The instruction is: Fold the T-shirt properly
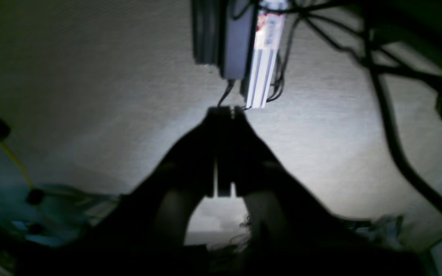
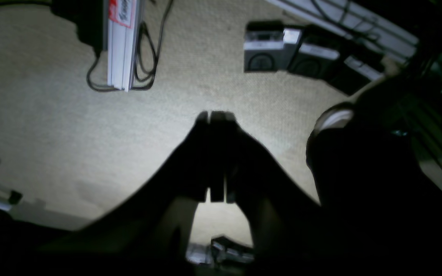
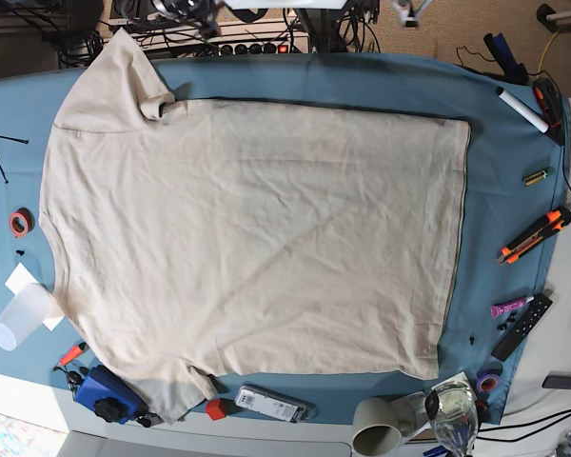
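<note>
Teal-blue table cloth (image 3: 514, 162) over the work table in the base view, clutter ringed round its edges. Spread flat across the middle: the beige T-shirt (image 3: 257, 238), collar end toward 9 o'clock, hem toward 3 o'clock, one sleeve reaching to 11 o'clock, the other reaching to 7 o'clock. At 8 o'clock, just off the shirt's edge, a translucent plastic cup (image 3: 19, 319) lying on white paper. At 9 o'clock, a red tape roll (image 3: 20, 222). At 7 o'clock, a blue device (image 3: 109, 393) beside the lower sleeve. Toward 3 o'clock, well apart from the hem, an orange utility knife (image 3: 533, 236) and a white marker (image 3: 521, 109); toward 4 o'clock, a black remote (image 3: 523, 327). At 5 o'clock, a grey mug (image 3: 379, 426) on its side.

Only parts of the arms visible at the top edge of the base view. In the wrist views, carpeted floor beyond. Left gripper (image 1: 225, 112) dark against the carpet, fingertips pressed together, holding nothing. Right gripper (image 2: 215, 115) likewise closed and empty, aimed at the floor near an aluminium rail (image 2: 121, 42) with looped cables.
</note>
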`<act>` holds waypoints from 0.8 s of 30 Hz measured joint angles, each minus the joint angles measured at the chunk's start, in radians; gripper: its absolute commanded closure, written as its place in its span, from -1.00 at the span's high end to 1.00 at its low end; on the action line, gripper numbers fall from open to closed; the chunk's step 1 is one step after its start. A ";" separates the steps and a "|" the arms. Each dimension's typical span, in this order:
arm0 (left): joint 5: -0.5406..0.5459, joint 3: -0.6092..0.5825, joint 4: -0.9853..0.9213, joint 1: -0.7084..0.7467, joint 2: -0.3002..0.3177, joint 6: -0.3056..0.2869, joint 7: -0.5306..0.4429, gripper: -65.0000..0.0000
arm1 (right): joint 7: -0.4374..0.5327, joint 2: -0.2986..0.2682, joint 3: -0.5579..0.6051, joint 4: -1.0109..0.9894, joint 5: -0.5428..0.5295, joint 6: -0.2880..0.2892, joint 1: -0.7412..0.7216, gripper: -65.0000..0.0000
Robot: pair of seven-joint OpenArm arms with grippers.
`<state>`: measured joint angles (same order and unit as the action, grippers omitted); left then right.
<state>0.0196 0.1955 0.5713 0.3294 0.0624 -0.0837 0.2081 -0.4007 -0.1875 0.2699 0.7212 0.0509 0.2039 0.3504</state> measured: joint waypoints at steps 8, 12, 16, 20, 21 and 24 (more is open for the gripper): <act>0.130 -0.004 0.315 0.194 0.035 0.000 0.061 -1.00 | -0.055 -0.148 -0.032 0.438 -0.079 -0.002 0.280 -1.00; 0.184 -0.004 0.506 0.323 0.053 -0.003 0.082 -1.00 | -0.094 -0.181 -0.152 0.679 -0.156 0.000 0.452 -1.00; 0.193 -0.002 0.724 0.446 0.058 -0.003 0.081 -1.00 | -0.170 -0.183 -0.319 0.903 -0.290 0.002 0.587 -1.00; 0.192 -0.004 0.938 0.571 0.056 -0.004 0.107 -1.00 | -0.273 -0.190 -0.482 1.081 -0.402 0.022 0.675 -1.00; 0.194 -0.004 0.992 0.599 0.055 -0.002 0.122 -1.00 | -0.296 -0.191 -0.525 1.118 -0.431 0.042 0.694 -1.00; 0.191 -0.005 1.149 0.683 0.058 -0.003 0.140 -1.00 | -0.373 -0.188 -0.646 1.214 -0.554 0.121 0.750 -1.00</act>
<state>0.2104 0.1909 1.7199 1.0122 0.1200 -0.0868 0.3485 -0.7734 -0.3759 -0.3763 1.9354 -0.5030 0.3252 1.1007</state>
